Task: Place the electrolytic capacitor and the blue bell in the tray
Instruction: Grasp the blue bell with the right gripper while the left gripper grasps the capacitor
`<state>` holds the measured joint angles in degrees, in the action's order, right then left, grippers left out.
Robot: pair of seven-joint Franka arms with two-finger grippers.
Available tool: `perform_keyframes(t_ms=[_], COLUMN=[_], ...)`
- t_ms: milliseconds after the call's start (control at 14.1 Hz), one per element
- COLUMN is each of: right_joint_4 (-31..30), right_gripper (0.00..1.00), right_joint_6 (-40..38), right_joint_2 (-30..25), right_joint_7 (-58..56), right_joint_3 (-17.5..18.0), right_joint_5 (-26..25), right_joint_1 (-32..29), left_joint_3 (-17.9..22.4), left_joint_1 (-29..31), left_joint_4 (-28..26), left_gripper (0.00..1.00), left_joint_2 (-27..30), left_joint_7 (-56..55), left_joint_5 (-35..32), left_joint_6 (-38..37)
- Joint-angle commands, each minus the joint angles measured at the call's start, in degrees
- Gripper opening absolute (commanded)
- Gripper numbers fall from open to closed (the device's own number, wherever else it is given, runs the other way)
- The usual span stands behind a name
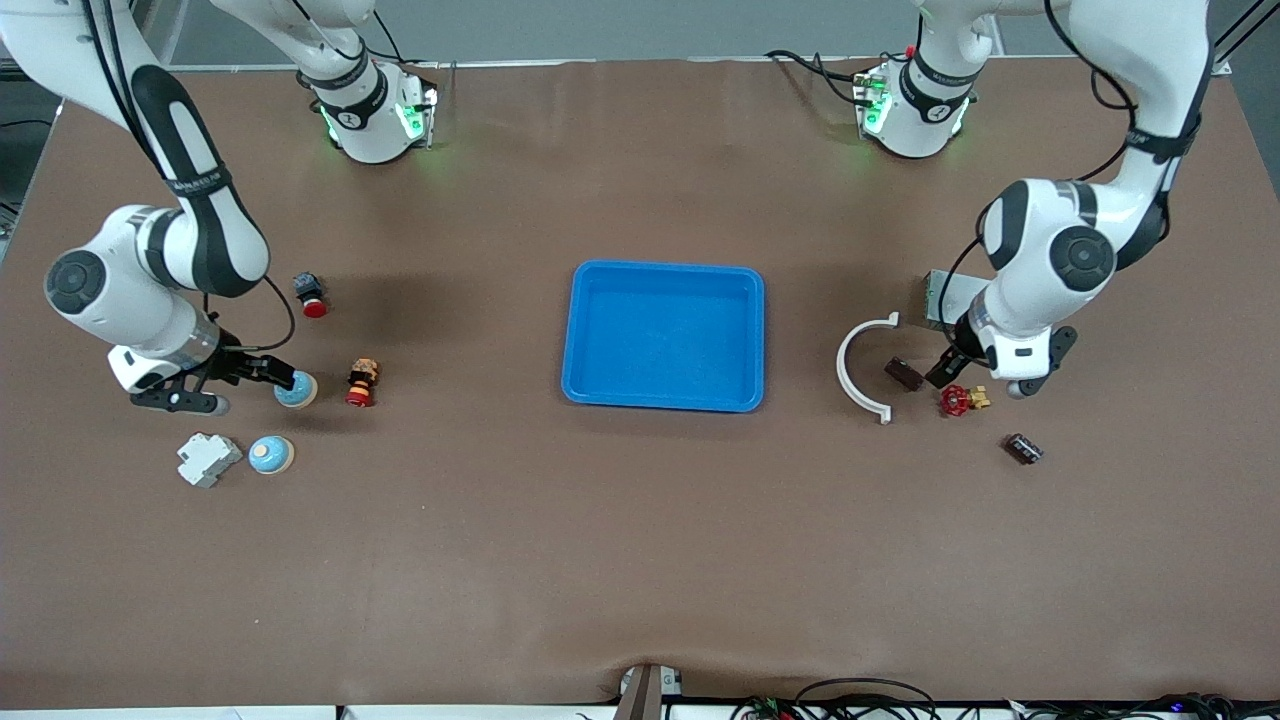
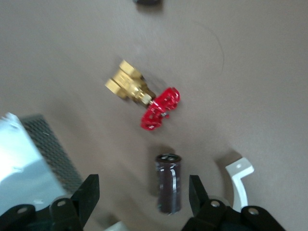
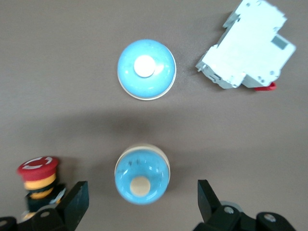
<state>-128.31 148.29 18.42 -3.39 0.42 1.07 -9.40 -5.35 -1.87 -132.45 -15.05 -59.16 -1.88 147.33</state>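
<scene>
Looking down past our left claw [image 2: 142, 197], we see its fingers spread on either side of a dark electrolytic capacitor [image 2: 168, 183] lying on the bench [image 1: 640, 560], not touching it. Beside that capacitor sit a brass valve with a red handwheel [image 2: 144, 98], a white curved clamp [image 1: 863, 368] and a grey metal box [image 2: 26, 163]. A second dark capacitor [image 1: 1022, 449] lies nearer the front camera.

Our right claw [image 3: 139, 202] also stands spread, straddling a blue bell [image 3: 142, 174] without gripping it. Another blue bell [image 3: 147, 70] rests near a white circuit breaker [image 3: 248, 50], and a red emergency button [image 3: 38, 180] is beside the straddled bell. Another red push button [image 1: 311, 294] lies farther from the front camera.

We see the blue tray [image 1: 665, 335] mid-bench, well apart from both claws.
</scene>
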Motion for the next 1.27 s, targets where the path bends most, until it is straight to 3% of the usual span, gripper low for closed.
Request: perform_keyframes(t_ms=[0,283,425,496,567,637,708,779,992,1062,1204], right_joint_4=[-0.54,-0.63,-0.80,-0.89,-0.98,-1.07,-1.07,-1.15,-1.24,-1.24,-1.24], right_gripper=[1.00,1.00,1.00,1.00,1.00,1.00,1.00,0.88,0.11,0.00,0.00], right_joint_6=[4.62,7.89,7.89,7.89,7.89,7.98,7.89,7.89,7.89,7.89,7.28], right_joint_2=[3.01,5.66,5.93,6.01,6.02,6.02,6.02,6.02,6.02,6.02,5.75], right_joint_7=[-0.83,-0.30,-0.30,-0.21,-0.21,-0.21,-0.21,-0.21,-0.04,0.05,1.27], right_joint_3=[0.64,0.72,0.72,0.72,0.72,0.72,0.72,0.72,0.72,0.81,0.81], right_joint_5=[1.12,1.12,1.12,1.12,1.12,1.12,1.12,1.12,1.21,1.21,1.21], right_joint_1=[-0.71,-0.62,-0.62,-0.62,-0.62,-0.62,-0.62,-0.62,-0.62,-0.62,-0.53], left_joint_3=[-1.76,-1.77,-1.77,-1.77,-1.77,-1.77,-1.77,-1.68,-1.77,-1.85,-3.68], left_joint_1=[-0.76,-1.64,-1.38,-1.29,-1.21,-0.94,-0.85,-1.11,-1.03,-1.29,-1.56], left_joint_4=[0.62,0.27,0.44,0.53,0.53,0.53,0.53,0.53,1.49,2.89,5.53], left_gripper=[0.71,0.67,0.56,0.47,0.16,0.00,0.00,0.00,0.00,0.00,0.00], left_joint_2=[-3.66,-4.73,-5.51,-5.78,-5.70,-5.35,-5.26,-5.17,-0.61,0.88,2.65], left_joint_7=[-6.66,-7.47,-7.47,-7.47,-7.29,-6.59,-6.67,-6.76,-6.85,-6.94,-7.99], left_joint_5=[0.21,0.12,0.03,0.03,-0.05,-0.23,-0.23,-0.23,-0.58,-0.58,-0.58], left_joint_6=[4.01,5.25,5.25,5.34,5.25,4.73,4.72,4.72,-1.48,-5.43,-11.51])
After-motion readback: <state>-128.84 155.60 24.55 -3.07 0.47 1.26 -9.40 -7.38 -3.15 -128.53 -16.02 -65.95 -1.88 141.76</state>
